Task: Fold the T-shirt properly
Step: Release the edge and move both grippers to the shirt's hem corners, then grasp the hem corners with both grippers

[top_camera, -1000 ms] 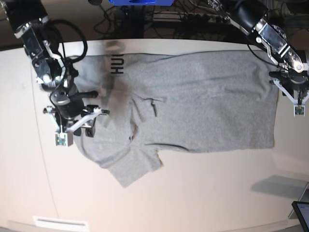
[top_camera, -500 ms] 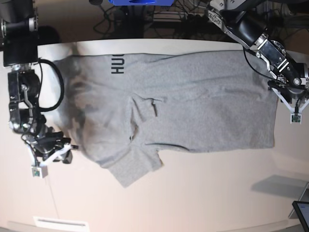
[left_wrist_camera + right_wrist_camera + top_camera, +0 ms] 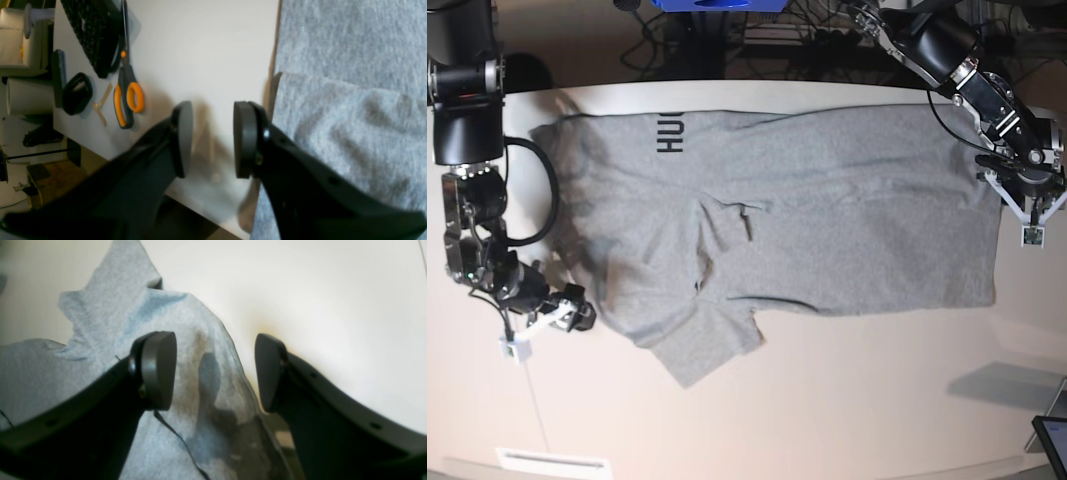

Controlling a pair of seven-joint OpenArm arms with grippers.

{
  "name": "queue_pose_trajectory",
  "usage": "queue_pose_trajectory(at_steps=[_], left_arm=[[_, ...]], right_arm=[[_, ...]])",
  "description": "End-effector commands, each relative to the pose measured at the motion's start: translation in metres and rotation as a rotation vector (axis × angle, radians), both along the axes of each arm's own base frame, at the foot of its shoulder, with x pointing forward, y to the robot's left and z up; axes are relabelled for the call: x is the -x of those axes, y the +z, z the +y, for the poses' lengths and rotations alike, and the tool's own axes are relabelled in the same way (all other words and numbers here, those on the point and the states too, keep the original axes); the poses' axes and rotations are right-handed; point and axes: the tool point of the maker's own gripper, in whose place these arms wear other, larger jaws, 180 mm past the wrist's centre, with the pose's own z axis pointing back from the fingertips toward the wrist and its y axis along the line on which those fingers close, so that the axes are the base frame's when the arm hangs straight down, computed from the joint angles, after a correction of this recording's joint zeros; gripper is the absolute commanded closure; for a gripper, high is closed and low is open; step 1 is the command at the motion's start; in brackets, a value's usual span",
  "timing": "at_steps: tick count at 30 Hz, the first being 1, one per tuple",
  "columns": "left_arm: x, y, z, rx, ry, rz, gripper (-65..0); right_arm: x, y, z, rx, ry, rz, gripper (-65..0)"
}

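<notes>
— Where did the arms stand?
— Both open and empty: the right gripper [image 3: 545, 322] just off the T-shirt [image 3: 827, 215] at its sleeve end, the left gripper [image 3: 1030, 212] at the hem edge.
— Anything in the way?
— No — the T-shirt lay spread lengthwise along the desk [image 3: 847, 400]; scissors [image 3: 128, 91] sat apart near its edge.

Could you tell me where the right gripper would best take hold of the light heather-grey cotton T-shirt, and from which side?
Probably the near shoulder edge of the light heather-grey cotton T-shirt, coming in from the bare table side. The open right gripper already straddles that edge: one finger hangs over cloth, the other over the white table. The fabric lies loose and rumpled there, so a pinch at the border should catch it.
</notes>
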Motion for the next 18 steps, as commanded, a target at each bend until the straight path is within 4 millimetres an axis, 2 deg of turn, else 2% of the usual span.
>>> queue_pose_trajectory(at_steps=[1, 9, 13, 14, 18], left_arm=[[-0.006, 0.016, 0.006, -0.033, -0.001, -0.04, -20.3], [-0.006, 0.016, 0.006, -0.033, -0.001, -0.04, -20.3], [-0.007, 0.016, 0.005, -0.031, -0.002, -0.041, -20.3], [-0.008, 0.016, 0.005, -0.031, -0.005, -0.041, -20.3], [-0.009, 0.016, 0.004, -0.031, -0.008, -0.042, -20.3]], right_arm=[[-0.013, 0.017, -0.006, 0.001, -0.006, -0.05, -36.3], [-0.005, -0.015, -0.013, -0.004, 0.022, 0.021, -36.3], [-0.004, -0.018, -0.012, -0.009, 0.026, 0.028, -36.3], [-0.003, -0.02, -0.004, -0.023, 0.034, 0.032, -36.3], [-0.004, -0.02, 0.005, -0.038, 0.043, 0.03, -36.1]])
